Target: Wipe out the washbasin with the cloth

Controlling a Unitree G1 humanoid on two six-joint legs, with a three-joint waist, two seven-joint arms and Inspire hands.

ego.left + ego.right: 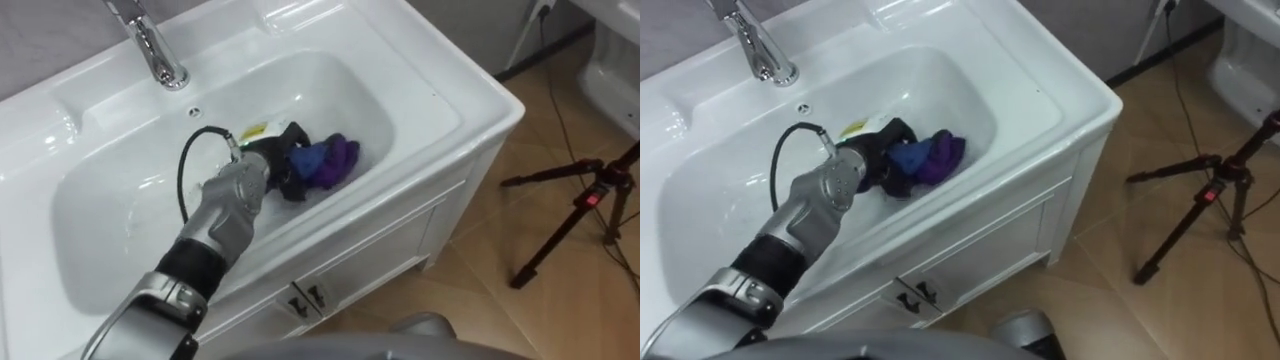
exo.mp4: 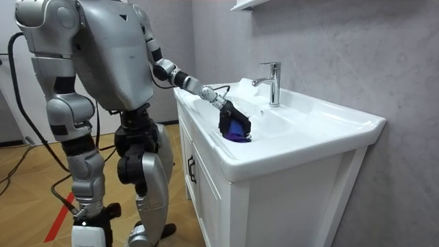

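Observation:
A white basin [image 1: 340,85] is set in a white vanity, and I stand at its front edge in the room view. My left arm reaches in from the lower left. My black left hand [image 1: 272,160] rests low in the bowl near the front wall, its fingers curled on a bunched purple and blue cloth [image 1: 328,160]. The cloth lies against the basin's bottom, right of the hand. In the room view, hand [image 2: 228,112] and cloth [image 2: 237,130] sit just inside the rim. My right hand [image 2: 88,230] hangs at my side.
A chrome tap [image 1: 152,48] stands at the basin's back left, with an overflow hole [image 1: 194,113] below it. Cabinet doors with dark handles [image 1: 305,297] are under the basin. A black tripod [image 1: 585,205] stands on the wooden floor to the right, with a white fixture [image 1: 615,65] beyond it.

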